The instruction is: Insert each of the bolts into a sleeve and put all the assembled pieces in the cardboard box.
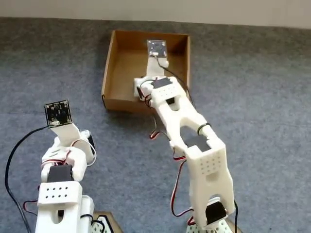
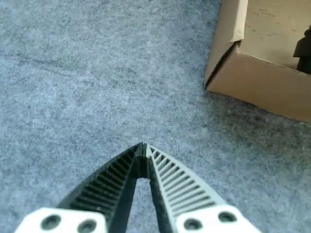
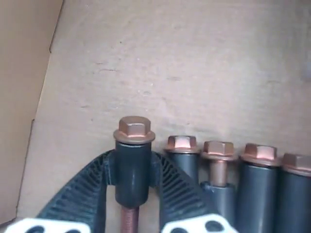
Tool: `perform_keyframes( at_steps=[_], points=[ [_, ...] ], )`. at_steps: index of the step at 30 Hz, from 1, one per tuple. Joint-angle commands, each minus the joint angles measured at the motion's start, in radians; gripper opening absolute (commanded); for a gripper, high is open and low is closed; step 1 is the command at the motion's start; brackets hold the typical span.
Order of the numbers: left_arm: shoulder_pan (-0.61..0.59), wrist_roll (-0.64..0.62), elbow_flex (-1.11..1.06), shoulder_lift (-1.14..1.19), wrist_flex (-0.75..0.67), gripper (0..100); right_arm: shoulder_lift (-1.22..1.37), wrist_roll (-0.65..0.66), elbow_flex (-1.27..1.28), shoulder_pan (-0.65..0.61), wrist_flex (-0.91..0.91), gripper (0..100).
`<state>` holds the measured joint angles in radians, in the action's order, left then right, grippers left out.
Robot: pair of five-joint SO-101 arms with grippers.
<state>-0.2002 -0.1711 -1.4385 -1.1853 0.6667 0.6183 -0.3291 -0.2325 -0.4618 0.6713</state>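
My right gripper [image 3: 132, 167] is down inside the cardboard box [image 3: 146, 58], shut on a black sleeve [image 3: 131, 172] with a copper bolt [image 3: 133, 130] through it. Beside it, several more assembled bolt-and-sleeve pieces [image 3: 218, 170] lie in a row on the box floor. From above, the right arm [image 1: 167, 97] reaches over the box [image 1: 119, 53] front wall. My left gripper [image 2: 144, 150] is shut on nothing, hovering over the grey carpet just short of the box's near corner [image 2: 228, 58]. The left arm [image 1: 60, 145] is folded back at the lower left.
Grey carpet [image 1: 252, 82] covers the whole table around the box. The box walls [image 3: 24, 97] stand close to the held piece on one side. A dark camera board [image 1: 58, 111] sits on the left arm's wrist.
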Motion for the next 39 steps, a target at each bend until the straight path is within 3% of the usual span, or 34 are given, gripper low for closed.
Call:
perform_keyframes(
  at_steps=[1,28,35,39],
  points=[
    [0.008,0.008,0.002,-0.008,-0.018,1,-0.012,-0.009,0.001,0.018,0.002,0.6],
    [0.008,0.008,0.002,-0.008,-0.018,1,0.021,-0.009,0.041,0.018,-0.001,1.0],
    [0.008,0.008,0.002,-0.008,-0.018,1,0.005,-0.009,0.041,0.018,-0.001,16.9],
    [0.008,0.008,0.002,-0.008,-0.018,1,0.004,-0.009,0.008,0.022,0.005,17.3]
  ],
)
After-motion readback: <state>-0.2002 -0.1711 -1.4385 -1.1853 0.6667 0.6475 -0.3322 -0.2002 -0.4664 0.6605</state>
